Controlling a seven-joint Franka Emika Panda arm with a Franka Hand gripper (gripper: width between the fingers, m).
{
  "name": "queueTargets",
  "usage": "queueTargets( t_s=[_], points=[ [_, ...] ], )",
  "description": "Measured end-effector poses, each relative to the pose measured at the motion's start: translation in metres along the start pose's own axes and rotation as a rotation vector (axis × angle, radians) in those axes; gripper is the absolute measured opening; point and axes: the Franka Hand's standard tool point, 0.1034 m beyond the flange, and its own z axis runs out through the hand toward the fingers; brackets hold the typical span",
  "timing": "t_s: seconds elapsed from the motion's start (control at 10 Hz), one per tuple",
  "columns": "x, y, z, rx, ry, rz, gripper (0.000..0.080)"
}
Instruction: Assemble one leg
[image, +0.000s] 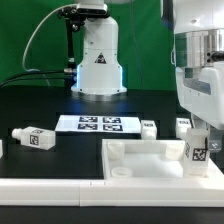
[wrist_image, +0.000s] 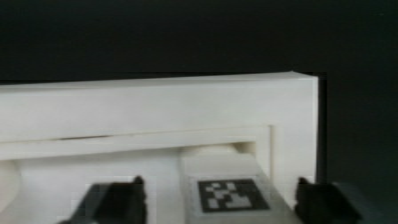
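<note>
A leg (image: 197, 148), a stubby white post with a black tag, stands upright at the corner of the large white panel (image: 150, 160) on the exterior view's right. My gripper (image: 197, 133) hangs straight over it. In the wrist view the leg (wrist_image: 224, 190) lies between the two dark fingers (wrist_image: 116, 200), with the jaws closed on it. The panel's raised rim (wrist_image: 160, 110) fills the wrist view beyond the leg.
Another leg (image: 33, 138) lies on the black table at the exterior view's left. Two more (image: 148, 128) (image: 183, 126) lie behind the panel. The marker board (image: 98, 123) lies at the middle back, before the robot base (image: 97, 60).
</note>
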Motion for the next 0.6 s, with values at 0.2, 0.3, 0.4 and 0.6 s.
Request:
queueTargets(
  t_s=[0.2, 0.3, 0.4, 0.6],
  points=[
    [0.0017, -0.0019, -0.0046, 0.002, 0.001, -0.235, 0.0575],
    [0.0027, -0.0024, -0.0056, 0.006, 0.003, -0.385, 0.0637],
    [0.0019, 0.0007, -0.0035, -0.001, 0.004, -0.558, 0.0637],
    [0.0042, 0.0054, -0.0003, -0.011, 0.007, -0.653, 0.0648]
  ],
)
